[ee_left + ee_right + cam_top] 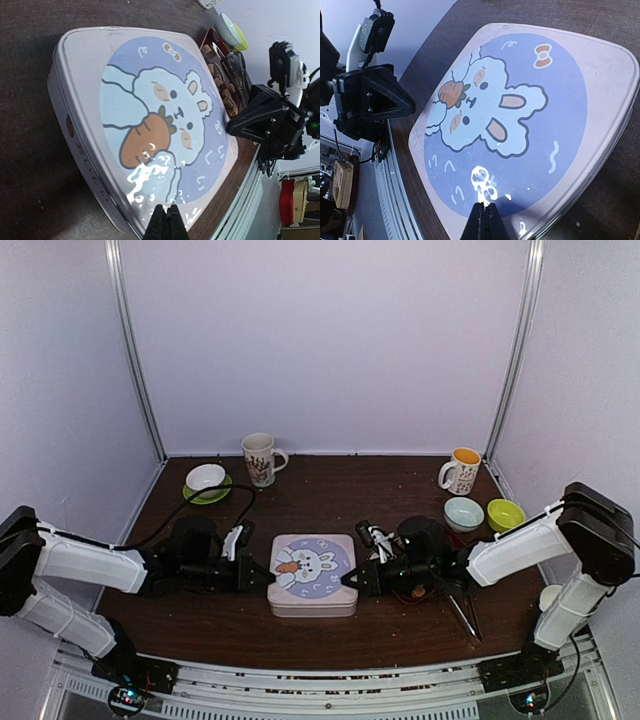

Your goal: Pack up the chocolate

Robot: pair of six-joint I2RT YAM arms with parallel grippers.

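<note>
On the left, the left gripper (267, 577) lies low over the table. Its two fingers (160, 226) are pressed tight together with no gap. Their tips sit right at the left edge of the tin (313, 575). Far behind this gripper, a white bowl (205, 478) sits on a green plate (224, 492). A mug (260, 458) stands just to the right of the bowl.

The tin lies flat between the two grippers with its lid on (a bunny with a carrot is painted on top).

The right gripper (348, 581) meets the tin's right edge, straight across from the left one. Its fingers (479, 227) are squeezed together too, with the tips at the rim of the lid. Neither gripper is pinching anything.

The chocolate (223, 87) I can see is a heap of little brown and tan pieces. It lies in a dark red tray (209, 36) just behind the right gripper, on the side away from the tin. From above, the arm hides most of it.

The tongs (466, 617) lie on the table to the right of that gripper, toward the front edge. Farther back and to its right sit a pale blue bowl (464, 512) and a green bowl (505, 513), side by side. A second mug (461, 471) stands behind them.
</note>
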